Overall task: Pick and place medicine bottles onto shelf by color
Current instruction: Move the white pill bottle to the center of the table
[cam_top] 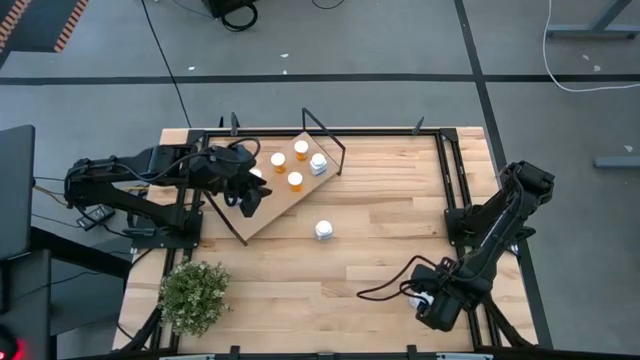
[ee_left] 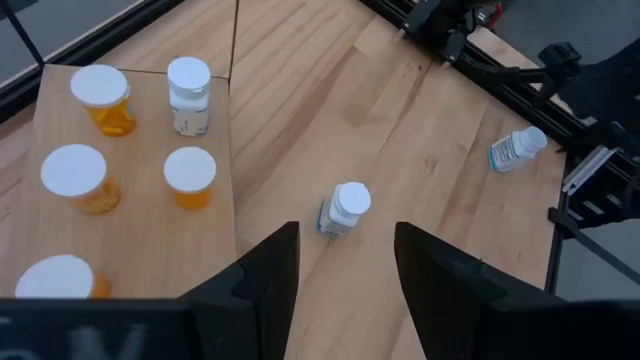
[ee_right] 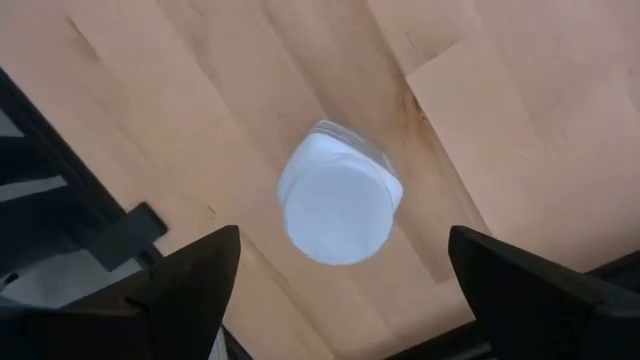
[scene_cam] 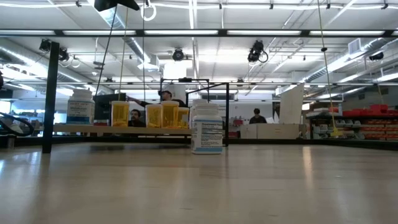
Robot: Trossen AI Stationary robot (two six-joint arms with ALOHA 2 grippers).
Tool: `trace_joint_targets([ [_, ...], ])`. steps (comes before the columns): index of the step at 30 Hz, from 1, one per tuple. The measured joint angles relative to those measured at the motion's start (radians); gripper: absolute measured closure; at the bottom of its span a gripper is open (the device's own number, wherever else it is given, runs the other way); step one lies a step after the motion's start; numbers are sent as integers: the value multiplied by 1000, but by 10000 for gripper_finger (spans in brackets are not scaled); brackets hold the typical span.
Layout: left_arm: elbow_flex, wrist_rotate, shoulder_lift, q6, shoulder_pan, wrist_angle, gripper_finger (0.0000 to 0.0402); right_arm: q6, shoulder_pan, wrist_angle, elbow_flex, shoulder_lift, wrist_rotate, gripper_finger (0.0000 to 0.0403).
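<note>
High view, four orange bottles (cam_top: 295, 181) on shelf (cam_top: 262, 212), both fingers apart.

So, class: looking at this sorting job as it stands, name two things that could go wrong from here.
1. The right gripper hangs open over a white bottle near the table's edge; an off-centre closing could tip it or push it off the table.
2. The shelf already holds four orange bottles and a white one close together, with the left gripper over it; a careless placement might topple a neighbour.
</note>
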Motion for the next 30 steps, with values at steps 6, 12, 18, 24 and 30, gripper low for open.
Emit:
trace_joint_targets([
  [6,0,0,0,1,-6,-1,230,0,0,37,-50,0,5,36],
  [12,0,0,0,1,-6,-8,230,-1,0,75,-84,0,19,36],
  [18,0,0,0,1,-6,-8,230,-1,0,78,-91,0,59,36],
  [24,0,0,0,1,-6,-9,230,-6,0,73,-91,1,63,36],
  [30,0,0,0,1,-6,-9,230,-58,0,77,-91,26,66,36],
])
